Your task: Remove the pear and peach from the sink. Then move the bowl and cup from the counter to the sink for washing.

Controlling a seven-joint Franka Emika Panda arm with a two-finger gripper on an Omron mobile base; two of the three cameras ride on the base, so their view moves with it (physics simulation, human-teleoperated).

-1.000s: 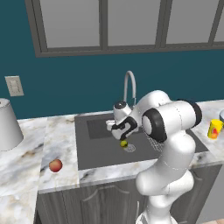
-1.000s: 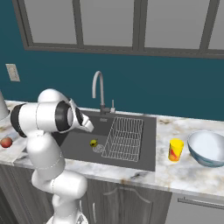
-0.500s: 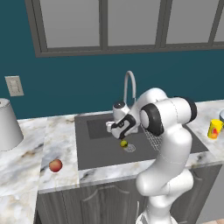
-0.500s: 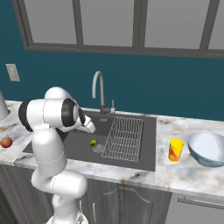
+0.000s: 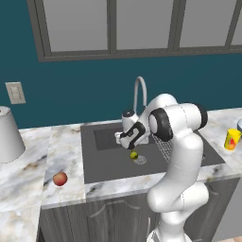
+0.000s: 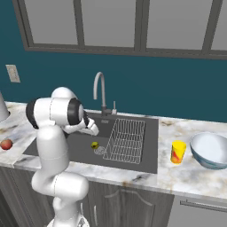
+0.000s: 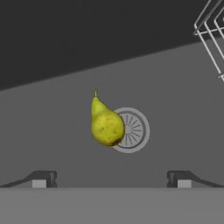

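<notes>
The yellow-green pear (image 7: 106, 124) lies on the floor of the dark sink (image 5: 104, 160), against the round drain (image 7: 133, 130); it also shows as pear (image 5: 134, 154) and pear (image 6: 94, 145). My gripper (image 7: 111, 179) hangs just above it, open and holding nothing, also seen as gripper (image 5: 128, 144) and gripper (image 6: 93, 133). The peach (image 5: 59, 178) rests on the marble counter (image 5: 28, 175) left of the sink. Right of the sink stand the yellow cup (image 6: 178, 151) and the pale bowl (image 6: 210, 150).
A wire rack (image 6: 126, 139) fills the sink's right side, close to the pear. The curved faucet (image 5: 138, 92) rises behind the basin. A large grey-white conical vessel (image 5: 7, 134) stands at the counter's far left.
The arm's elbow has shifted slightly and the hand has sunk a little toward the pear. The jaws stay open; the fruit, cup and bowl have not moved.
</notes>
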